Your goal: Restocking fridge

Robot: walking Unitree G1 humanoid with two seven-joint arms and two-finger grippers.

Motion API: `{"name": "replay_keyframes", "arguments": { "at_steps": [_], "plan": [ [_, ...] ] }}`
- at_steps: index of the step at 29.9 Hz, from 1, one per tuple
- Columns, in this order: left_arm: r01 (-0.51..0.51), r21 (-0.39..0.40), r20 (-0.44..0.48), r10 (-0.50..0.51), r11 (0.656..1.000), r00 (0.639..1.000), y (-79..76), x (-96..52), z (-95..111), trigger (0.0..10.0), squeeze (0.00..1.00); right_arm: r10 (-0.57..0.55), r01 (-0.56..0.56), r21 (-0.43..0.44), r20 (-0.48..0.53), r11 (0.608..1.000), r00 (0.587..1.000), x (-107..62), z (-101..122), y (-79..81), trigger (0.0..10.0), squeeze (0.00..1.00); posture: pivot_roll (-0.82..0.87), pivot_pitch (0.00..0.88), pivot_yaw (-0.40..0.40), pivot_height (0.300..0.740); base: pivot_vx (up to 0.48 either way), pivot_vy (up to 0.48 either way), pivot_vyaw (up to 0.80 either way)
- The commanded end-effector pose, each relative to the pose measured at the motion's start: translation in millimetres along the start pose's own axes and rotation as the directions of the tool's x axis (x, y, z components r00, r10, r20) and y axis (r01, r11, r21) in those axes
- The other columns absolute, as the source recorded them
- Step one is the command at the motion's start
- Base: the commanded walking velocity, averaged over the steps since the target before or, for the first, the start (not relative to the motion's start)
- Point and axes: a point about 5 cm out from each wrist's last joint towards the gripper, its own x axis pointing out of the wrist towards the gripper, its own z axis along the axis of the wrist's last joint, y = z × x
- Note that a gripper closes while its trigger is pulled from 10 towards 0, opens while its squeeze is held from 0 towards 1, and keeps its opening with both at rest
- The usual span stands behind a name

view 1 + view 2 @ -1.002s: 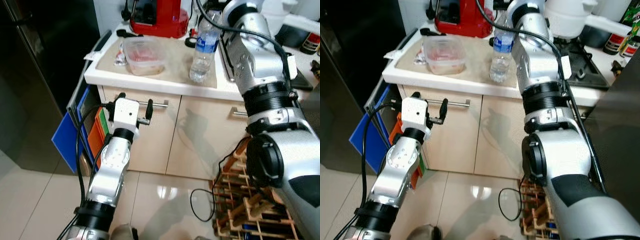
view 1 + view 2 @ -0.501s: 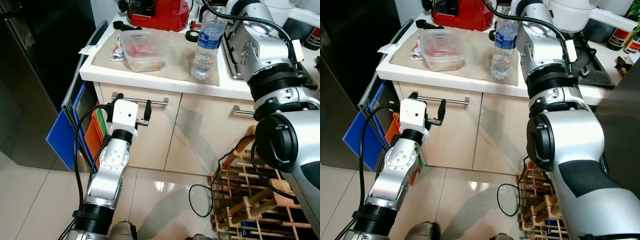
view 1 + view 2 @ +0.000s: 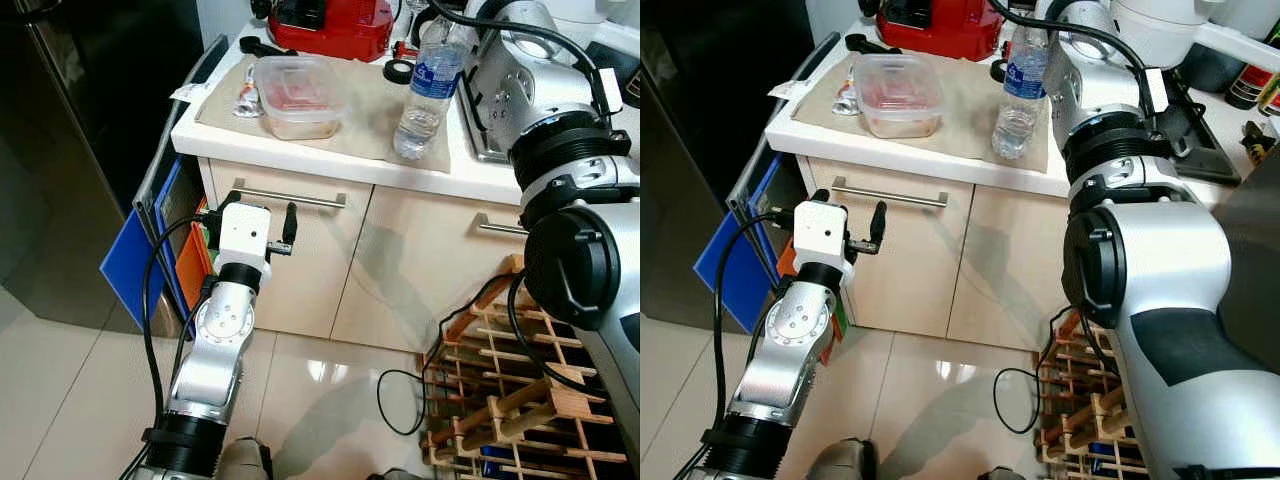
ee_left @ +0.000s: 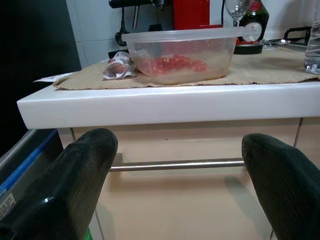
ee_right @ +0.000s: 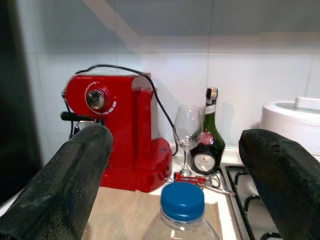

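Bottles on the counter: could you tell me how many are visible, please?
At least 4: a water bottle on the beige mat beside the stove, a dark wine bottle at the wall behind it, and at least two more right of the stove. Others may be hidden.

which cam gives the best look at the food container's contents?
Left wrist view: the food container is seen side-on, with red pieces visible through its clear wall. Both eye views show it from above, lidded, smaller, its contents a reddish blur.

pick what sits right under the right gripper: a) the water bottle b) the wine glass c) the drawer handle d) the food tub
a: the right wrist view looks between the open right gripper fingers toward the wall, with the water bottle and its blue cap just below; the wine glass stands farther back by the red coffee machine.
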Motion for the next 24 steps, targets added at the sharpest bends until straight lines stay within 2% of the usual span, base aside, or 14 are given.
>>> {"name": "replay_keyframes", "arguments": {
  "at_steps": [1, 13, 14, 15, 16, 17, 18, 19, 20, 24],
  "plan": [
    [-0.007, 0.002, 0.002, 0.007, 1.000, 1.000, -1.5, -0.4, 2.1, 10.0, 0.00, -0.029, 0.029, 0.006, -0.003, 1.000, 1.000, 1.8, 7.0, -6.0, 10.0, 0.00, 0.17, 0.061, -0.089, 0.732, 0.000, 0.000, 0.00],
    [-0.012, -0.004, 0.000, 0.012, 1.000, 1.000, -2.9, 0.5, 1.9, 10.0, 0.00, -0.065, 0.067, 0.020, -0.087, 0.998, 0.994, 0.1, -6.8, -13.2, 10.0, 0.00, 0.17, 0.060, -0.096, 0.732, 0.000, 0.000, 0.00],
    [-0.014, -0.005, -0.001, 0.014, 1.000, 1.000, -3.0, 0.5, 1.9, 10.0, 0.00, -0.068, 0.071, 0.030, -0.099, 0.997, 0.993, -0.3, -9.1, -14.2, 7.1, 0.00, 0.17, 0.061, -0.096, 0.732, 0.000, 0.000, 0.00],
    [-0.014, -0.006, -0.001, 0.014, 1.000, 1.000, -3.0, 0.5, 1.9, 10.0, 0.00, -0.069, 0.073, 0.031, -0.101, 0.997, 0.993, -0.4, -9.4, -14.5, 7.1, 0.00, 0.17, 0.061, -0.096, 0.732, 0.000, 0.000, 0.00],
    [-0.014, -0.006, -0.002, 0.014, 1.000, 1.000, -3.1, 0.5, 1.9, 10.0, 0.00, -0.071, 0.075, 0.031, -0.102, 0.997, 0.992, -0.5, -9.7, -15.0, 2.5, 0.00, 0.17, 0.062, -0.095, 0.732, 0.000, 0.000, 0.00],
    [-0.015, -0.006, -0.002, 0.015, 1.000, 1.000, -3.2, 0.5, 1.8, 10.0, 0.00, -0.073, 0.076, 0.030, -0.103, 0.997, 0.992, -0.5, -9.8, -15.3, 2.5, 0.00, 0.17, 0.062, -0.095, 0.732, 0.000, 0.000, 0.00],
    [-0.014, -0.007, -0.003, 0.014, 1.000, 1.000, -3.2, 0.5, 1.6, 10.0, 0.00, -0.075, 0.079, 0.034, -0.105, 0.996, 0.992, -0.6, -10.1, -15.6, 0.9, 0.00, 0.16, 0.062, -0.096, 0.732, 0.000, 0.000, 0.00],
    [-0.014, -0.007, -0.003, 0.014, 1.000, 1.000, -3.2, 0.6, 1.6, 10.0, 0.00, -0.076, 0.081, 0.037, -0.106, 0.996, 0.991, -0.6, -10.1, -15.8, 0.9, 0.00, 0.16, 0.062, -0.095, 0.732, 0.000, 0.000, 0.00],
    [-0.014, -0.007, -0.004, 0.014, 1.000, 1.000, -3.3, 0.6, 1.4, 10.0, 0.00, -0.078, 0.083, 0.047, -0.113, 0.995, 0.991, -0.7, -10.9, -16.1, 0.0, 0.00, 0.16, 0.062, -0.095, 0.732, 0.000, 0.000, 0.00],
    [-0.014, -0.008, -0.007, 0.014, 1.000, 1.000, -3.5, 1.1, 1.1, 10.0, 0.00, -0.082, 0.088, 0.054, -0.120, 0.995, 0.989, -0.8, -11.5, -17.1, 0.0, 0.00, 0.16, 0.062, -0.096, 0.732, 0.000, 0.000, 0.00]
  ]
}}
